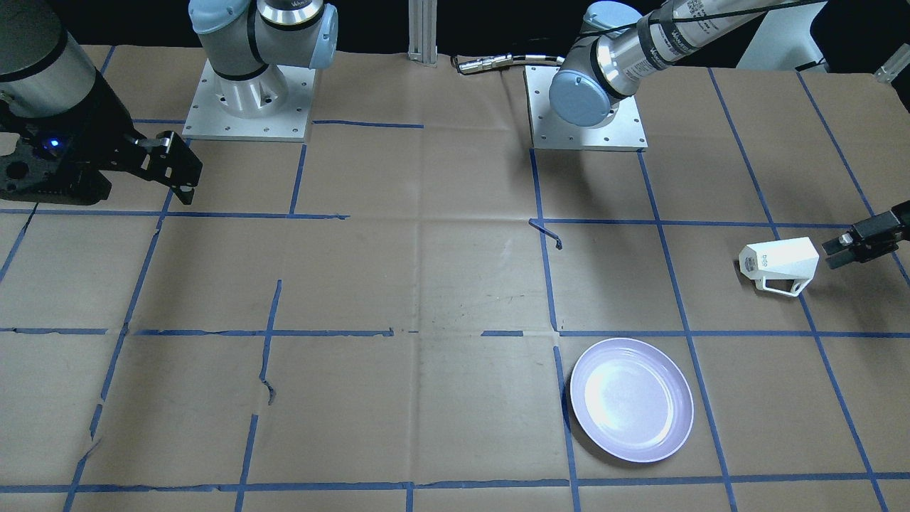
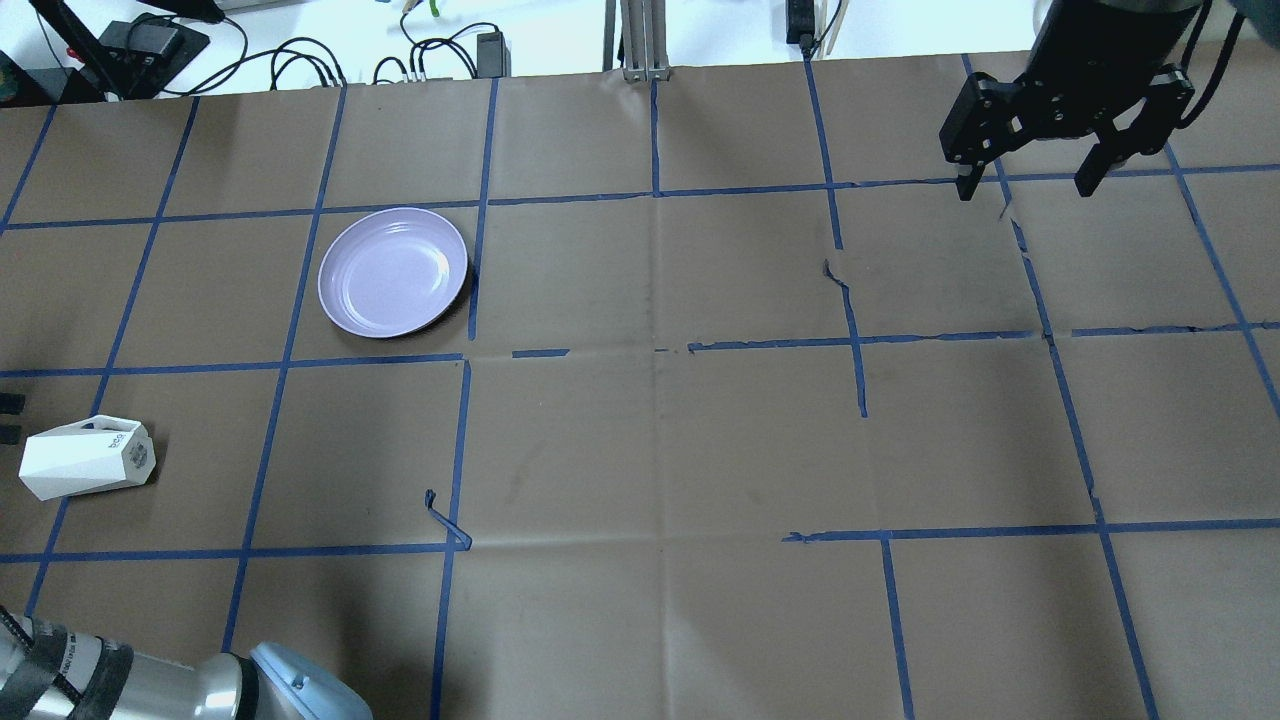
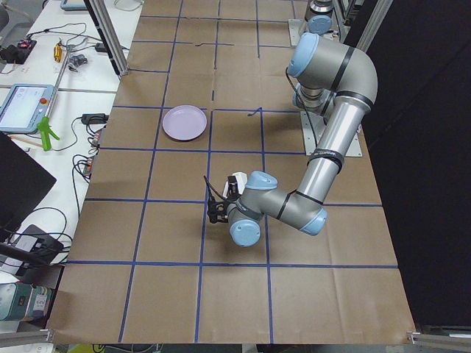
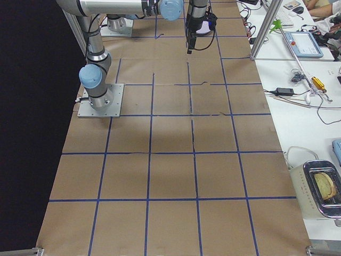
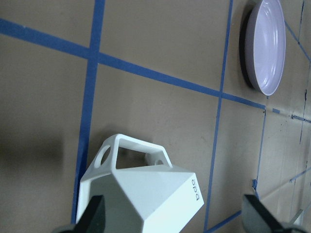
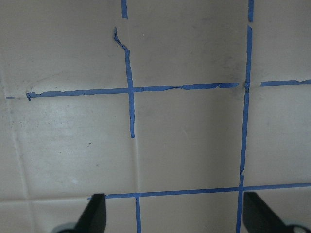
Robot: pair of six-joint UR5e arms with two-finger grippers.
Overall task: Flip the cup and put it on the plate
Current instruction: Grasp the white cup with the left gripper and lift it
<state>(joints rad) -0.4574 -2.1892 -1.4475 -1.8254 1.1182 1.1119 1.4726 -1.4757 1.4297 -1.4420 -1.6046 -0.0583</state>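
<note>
Left gripper [image 1: 833,250]: it is hovering low at the robot's far left with its jaws standing apart and nothing between them. Its two fingers [image 5: 92,216] are showing at the bottom corners of the left wrist view.

Directly ahead of the fingertips, the white faceted cup [image 1: 778,259] is lying on its side on the paper-covered table [image 1: 426,284]. Its wide hexagonal mouth is facing the gripper, and its narrow base, with the small dark marking beside it, is pointing away. The fingertips are sitting just beside the mouth; whether they are touching it cannot be made out. The thin open handle [image 1: 780,286] is projecting sideways from the cup, on the side turned away from the robot's base.

Beyond the cup, and off to that same side, the pale lavender plate [image 1: 631,400] is resting flat on the paper. It is bare and well apart from both cup and gripper, and a strip of the blue tape grid [image 2: 470,300] is running just beside its rim.

Right gripper [image 2: 1027,185]: it is hanging above the table at the opposite end, far from cup and plate, with its fingers [image 6: 95,213] pointing down. Its jaws are spread wide and are empty, and only paper and torn tape lines are showing beneath them.
</note>
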